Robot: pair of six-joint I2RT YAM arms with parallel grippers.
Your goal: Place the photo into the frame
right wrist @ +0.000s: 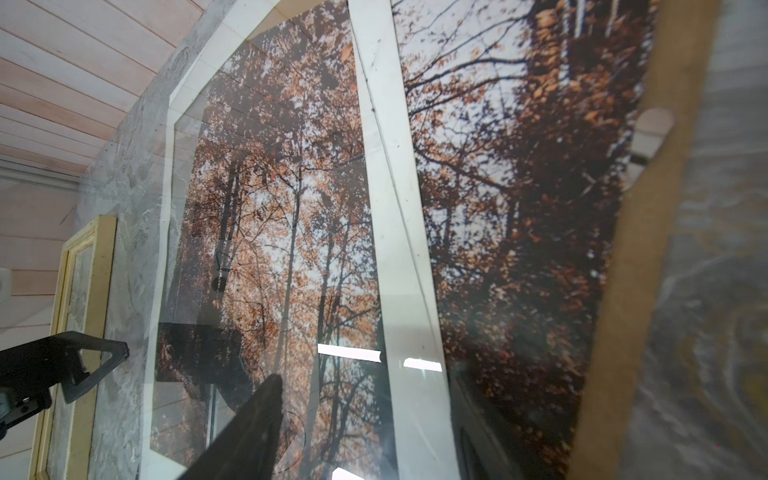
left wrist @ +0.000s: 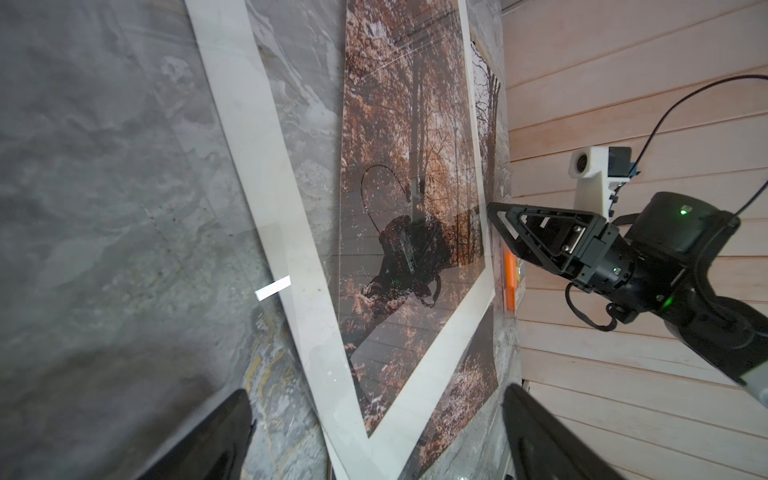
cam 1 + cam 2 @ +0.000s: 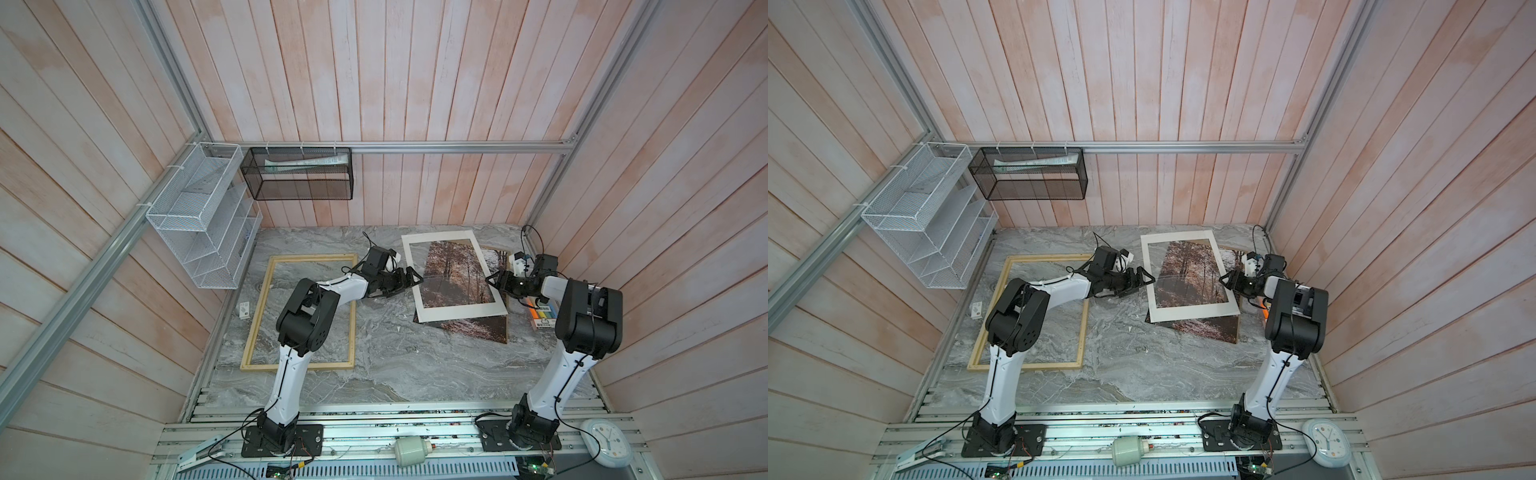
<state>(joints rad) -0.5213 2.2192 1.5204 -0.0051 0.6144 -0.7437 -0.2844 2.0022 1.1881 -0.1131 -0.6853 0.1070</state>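
2 loose sheets: left gripper (image 3: 419,280) jaws apart, right gripper (image 3: 489,279) jaws unclear; pinching white mat (image 3: 436,237) could drag photo (image 3: 457,270) askew, w/ frame (image 3: 311,257) well apart.

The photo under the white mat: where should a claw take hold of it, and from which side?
Take the bare strip of the photo that sticks out past the near border of the white mat. Come from the robot's side, low and nearly flat: the sheet is thin and lies flat, and the mat covers the rest. The right claw is probably the nearer one.
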